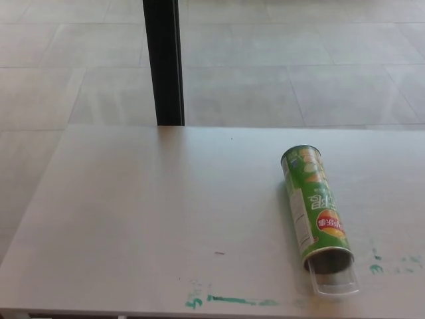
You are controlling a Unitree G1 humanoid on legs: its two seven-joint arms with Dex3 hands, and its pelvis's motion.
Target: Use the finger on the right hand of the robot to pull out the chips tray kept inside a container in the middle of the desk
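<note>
Neither robot hand shows up here, so no telling what they're doing. The green chips can (313,209) lies on its side right of the desk's (133,219) middle, open end nearest the camera, clear tray (337,282) poking out. Tray looks thin, light and slippery, probably flimsy, so I'd hook a finger on that exposed lip, since the can could roll or slide.

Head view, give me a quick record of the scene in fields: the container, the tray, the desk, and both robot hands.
container: green chips can lying on its side, right of desk centre, open end toward the near edge
tray: clear plastic tray sticking partly out of the open end
desk: pale tabletop with green marks along the near edge
background: black post on a tiled floor
left hand: not in view
right hand: not in view
</note>
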